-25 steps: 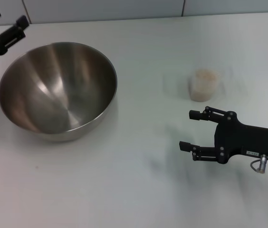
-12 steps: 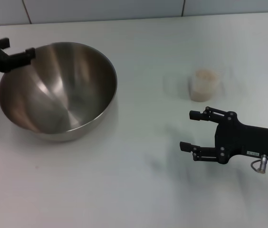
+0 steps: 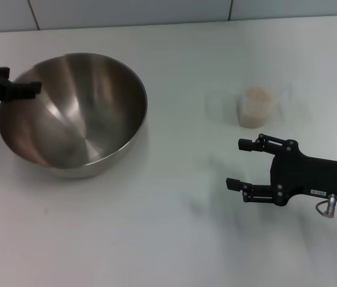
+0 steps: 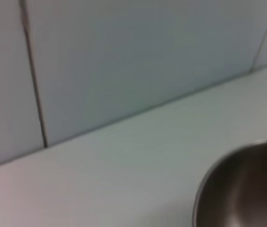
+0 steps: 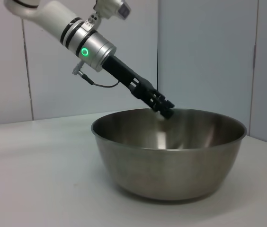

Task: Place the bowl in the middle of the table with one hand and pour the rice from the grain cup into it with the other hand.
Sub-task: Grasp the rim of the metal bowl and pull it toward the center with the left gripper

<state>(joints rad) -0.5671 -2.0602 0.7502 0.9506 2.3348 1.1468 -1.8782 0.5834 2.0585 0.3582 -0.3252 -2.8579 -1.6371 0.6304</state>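
Head view: the steel bowl [image 3: 73,113] sits on the table's [image 3: 156,239] left side; the left gripper [image 3: 14,84] straddles its far-left rim, fingers spread. The grain cup [image 3: 256,106] of rice [image 3: 257,95] stands right of centre, the right gripper [image 3: 240,162] near it, spread.

Left wrist view: bowl rim [image 4: 247,189] beside the tiled wall [image 4: 124,61].

Right wrist view: the left gripper [image 5: 164,108] reaches the bowl's [image 5: 171,156] far rim.

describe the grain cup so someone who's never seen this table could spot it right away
On the plain white tabletop, look away from the large shiny stainless-steel bowl toward the robot's right side. There, just beyond the open black right pincer, stands a small clear frosted plastic cup holding off-white rice grains. It is the only small, see-through container, far narrower than the bowl, and stands alone, touching nothing.
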